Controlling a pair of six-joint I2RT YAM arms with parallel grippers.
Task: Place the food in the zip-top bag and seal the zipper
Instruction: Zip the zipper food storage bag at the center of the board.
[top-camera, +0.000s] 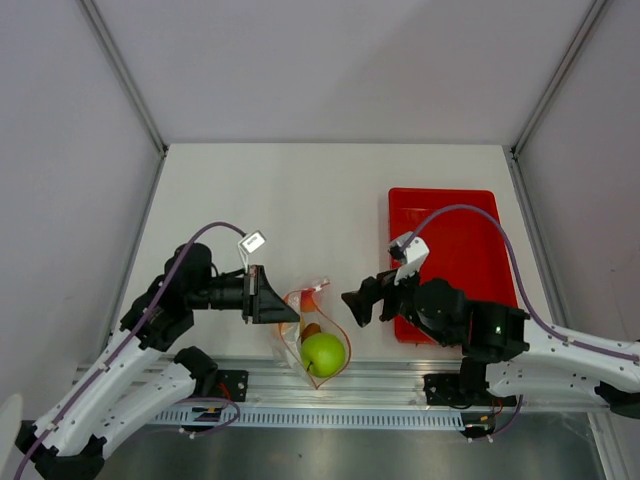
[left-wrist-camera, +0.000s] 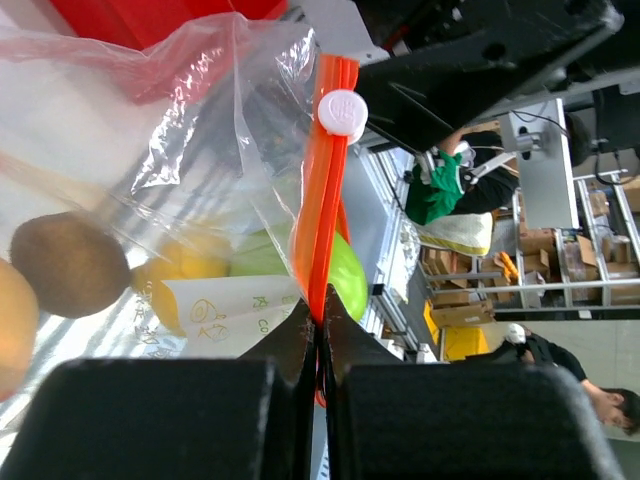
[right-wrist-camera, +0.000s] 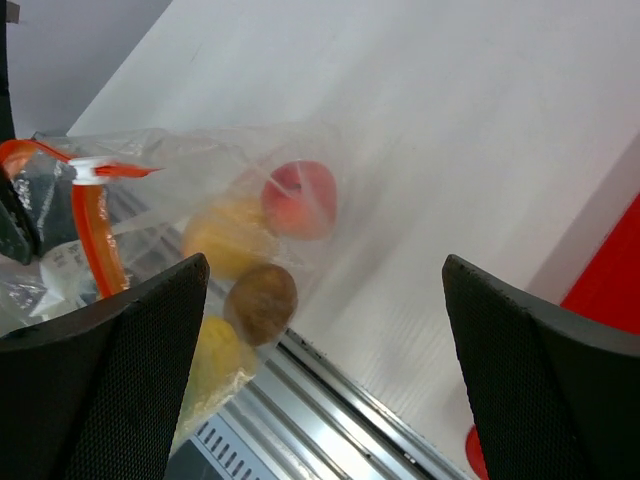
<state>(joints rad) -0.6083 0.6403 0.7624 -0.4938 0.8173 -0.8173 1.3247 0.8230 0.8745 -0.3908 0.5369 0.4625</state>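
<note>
The clear zip-top bag (top-camera: 315, 335) hangs at the table's near edge with the food inside: a lime-green apple (top-camera: 323, 353), a brownish piece (right-wrist-camera: 261, 303), a red-pink piece (right-wrist-camera: 299, 199) and yellow pieces (right-wrist-camera: 226, 241). My left gripper (left-wrist-camera: 322, 322) is shut on the orange-red zipper strip (left-wrist-camera: 328, 190), just below its white slider (left-wrist-camera: 342, 110). My right gripper (top-camera: 356, 306) is open and empty, just right of the bag; in the right wrist view the bag (right-wrist-camera: 200, 230) lies between and left of its fingers (right-wrist-camera: 110, 390).
The red tray (top-camera: 450, 250) lies at the right of the table, beside my right arm. An aluminium rail (top-camera: 400, 385) runs along the near edge under the bag.
</note>
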